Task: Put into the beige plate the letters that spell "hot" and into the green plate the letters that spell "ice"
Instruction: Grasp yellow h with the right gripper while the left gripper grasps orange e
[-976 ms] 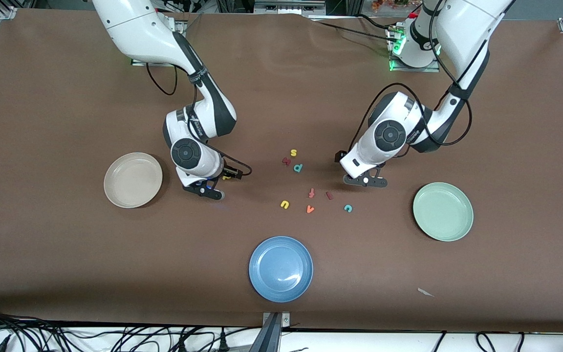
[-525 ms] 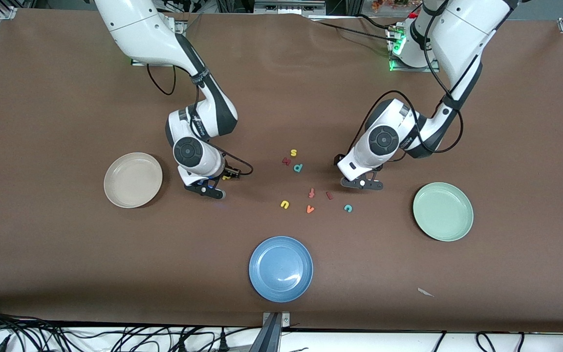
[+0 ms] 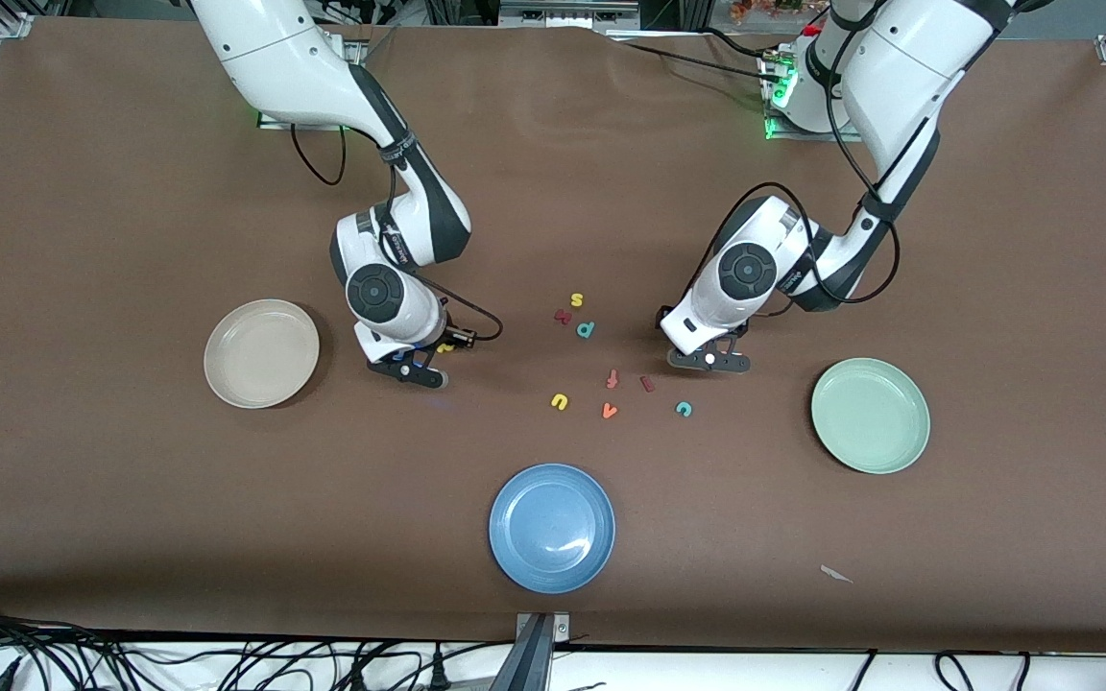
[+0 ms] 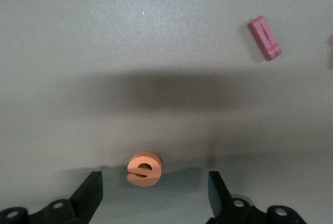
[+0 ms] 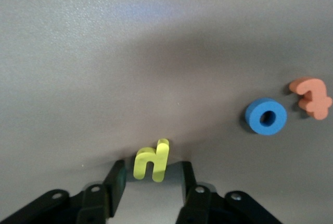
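My right gripper [image 3: 409, 370] is low over the table beside the beige plate [image 3: 261, 352]. Its fingers stand open, one on each side of the yellow h [image 5: 151, 161], with a small gap either side. The blue o [image 5: 266, 116] and orange t [image 5: 311, 97] lie close by. My left gripper [image 3: 709, 361] is down near the letter cluster, open wide around the orange e [image 4: 144, 169]. The dark red i [image 3: 647, 384] and teal c [image 3: 684, 409] lie just nearer the front camera. The green plate [image 3: 870, 415] holds nothing.
A blue plate [image 3: 551, 527] sits near the table's front edge. Between the arms lie a yellow s [image 3: 576, 300], teal p [image 3: 586, 329], red-orange f [image 3: 613, 378], yellow u [image 3: 560, 401] and orange v [image 3: 609, 411]. A paper scrap [image 3: 836, 574] lies near the front edge.
The right gripper's fingers have drawn in around the yellow h. The left gripper has moved down and narrowed a little around the e.
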### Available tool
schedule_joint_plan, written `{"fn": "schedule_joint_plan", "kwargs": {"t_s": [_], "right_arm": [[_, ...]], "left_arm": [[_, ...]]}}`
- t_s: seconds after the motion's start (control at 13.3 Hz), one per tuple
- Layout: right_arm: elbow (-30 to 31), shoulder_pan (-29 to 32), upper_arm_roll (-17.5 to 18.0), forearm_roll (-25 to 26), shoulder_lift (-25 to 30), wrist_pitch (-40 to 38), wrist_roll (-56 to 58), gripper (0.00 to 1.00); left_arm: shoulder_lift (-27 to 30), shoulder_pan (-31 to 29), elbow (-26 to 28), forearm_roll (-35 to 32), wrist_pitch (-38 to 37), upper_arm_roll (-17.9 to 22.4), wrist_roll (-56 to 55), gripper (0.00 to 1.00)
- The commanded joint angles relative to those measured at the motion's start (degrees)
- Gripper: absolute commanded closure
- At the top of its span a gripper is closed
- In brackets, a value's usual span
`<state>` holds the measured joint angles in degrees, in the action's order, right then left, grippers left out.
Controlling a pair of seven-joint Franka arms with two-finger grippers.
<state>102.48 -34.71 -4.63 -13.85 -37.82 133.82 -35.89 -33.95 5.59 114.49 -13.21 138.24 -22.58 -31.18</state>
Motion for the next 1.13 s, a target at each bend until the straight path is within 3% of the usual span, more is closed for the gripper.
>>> {"fn": "schedule_joint_plan", "kwargs": {"t_s": [0.0,0.38,0.83,1.05], "right_arm": [[1.58,-0.36,-0.21,-0.83,0.55,2.06,3.1,0.5],[1.49,-0.36,-0.21,-0.83,0.73,2.06,6.44,0.5],[1.32,-0.27,-0.47,-0.92,0.99,1.97,8.29,0.5],[1.4,-0.27,-0.47,-1.0,0.99,1.97,8.29,0.65]], "left_arm": [[0.03,0.21,0.55,-1.99,0.98,0.08,-1.86,0.18],[0.12,0.13,0.55,-1.91,0.98,0.17,-1.86,0.39],[0.12,0.04,0.2,-2.26,0.98,0.17,-1.86,0.48],[0.12,-0.31,0.2,-3.14,0.98,0.25,-1.86,0.53]]}}
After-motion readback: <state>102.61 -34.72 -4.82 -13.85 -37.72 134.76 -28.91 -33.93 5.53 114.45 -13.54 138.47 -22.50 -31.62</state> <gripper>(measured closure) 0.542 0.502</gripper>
